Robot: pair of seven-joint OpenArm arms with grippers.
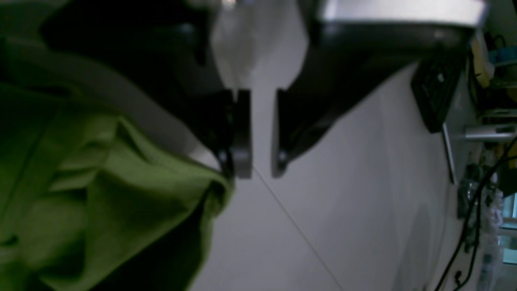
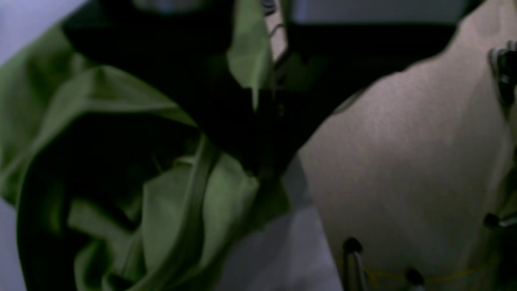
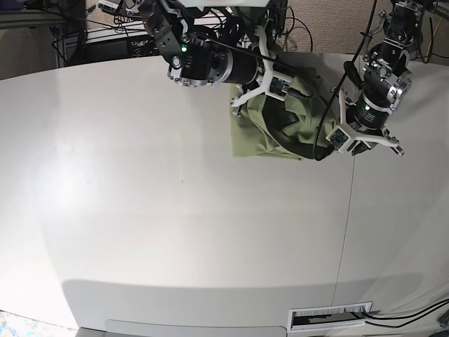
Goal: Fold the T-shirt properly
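Note:
The olive-green T-shirt (image 3: 277,130) lies bunched and partly folded at the far middle of the white table (image 3: 175,210). My right gripper (image 3: 270,88) reaches over its far edge. In the right wrist view it (image 2: 266,161) is shut on a fold of the T-shirt (image 2: 169,194), with fabric running up between the fingers. My left gripper (image 3: 363,145) hangs just right of the shirt's right edge. In the left wrist view it (image 1: 262,161) is open by a narrow gap and empty, with the T-shirt (image 1: 113,182) beside its left finger (image 1: 241,137).
A thin seam (image 3: 347,210) runs across the table towards the front. A black cable (image 3: 323,151) loops over the shirt's right edge. Cables and equipment (image 3: 133,35) crowd the back edge. A labelled slot (image 3: 330,314) sits at the front right. A black box (image 1: 438,93) stands off the table.

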